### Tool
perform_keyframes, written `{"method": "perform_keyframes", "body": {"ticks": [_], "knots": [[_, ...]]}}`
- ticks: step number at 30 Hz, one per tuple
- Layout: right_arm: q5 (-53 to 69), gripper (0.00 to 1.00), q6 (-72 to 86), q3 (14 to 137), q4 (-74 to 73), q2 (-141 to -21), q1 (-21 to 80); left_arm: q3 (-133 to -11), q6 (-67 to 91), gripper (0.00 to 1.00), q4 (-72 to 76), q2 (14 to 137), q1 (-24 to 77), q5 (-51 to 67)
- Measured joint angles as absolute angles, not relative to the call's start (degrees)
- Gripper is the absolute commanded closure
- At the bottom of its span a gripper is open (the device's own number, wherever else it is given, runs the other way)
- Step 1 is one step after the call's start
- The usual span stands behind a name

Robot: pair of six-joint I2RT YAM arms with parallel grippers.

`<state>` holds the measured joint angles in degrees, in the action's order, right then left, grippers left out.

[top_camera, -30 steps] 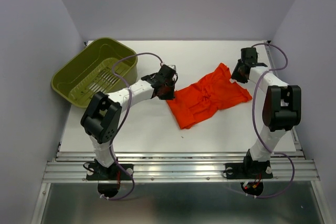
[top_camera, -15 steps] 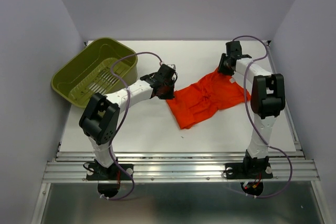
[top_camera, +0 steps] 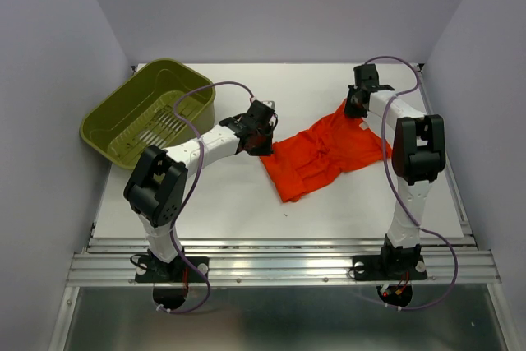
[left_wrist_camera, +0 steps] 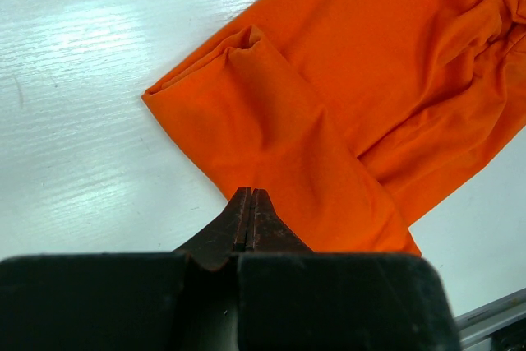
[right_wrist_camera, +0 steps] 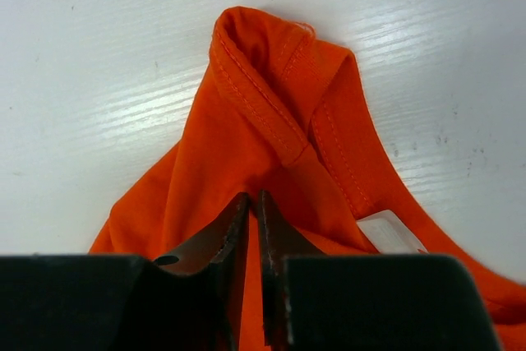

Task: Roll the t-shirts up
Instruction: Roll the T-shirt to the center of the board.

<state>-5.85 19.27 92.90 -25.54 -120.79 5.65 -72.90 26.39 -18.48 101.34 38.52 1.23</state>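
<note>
At opposite t-shirt (top_camera: 329,154) ends, both arms (top_camera: 205,147) (top_camera: 400,114) stretch forward, only the right jaws pinching cloth.

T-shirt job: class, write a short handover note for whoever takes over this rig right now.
Left tool: shut, empty, hovering above the t-shirt at its left edge.
Right tool: shut on cloth just below the collar, at the shirt's far corner.
T-shirt: crumpled on the table, right of centre. Basket at far left.
Done: only the right grip taken; nothing rolled yet.
Left: spread the shirt flat, then roll it.
</note>
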Motion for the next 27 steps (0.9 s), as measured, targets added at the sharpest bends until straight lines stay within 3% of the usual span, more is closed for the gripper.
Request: {"method": "perform_keyframes", "body": {"ticks": [4, 27], "knots": [[-5.8, 0.99, 19.2, 92.9, -25.5, -120.8, 5.7, -72.9, 26.4, 1.0, -18.5, 101.3, 38.5, 1.2], [-6.4, 0.99, 21.2, 89.1, -19.4, -116.0, 5.7, -72.8, 26.4, 1.0, -18.3, 101.3, 38.5, 1.9]]}}
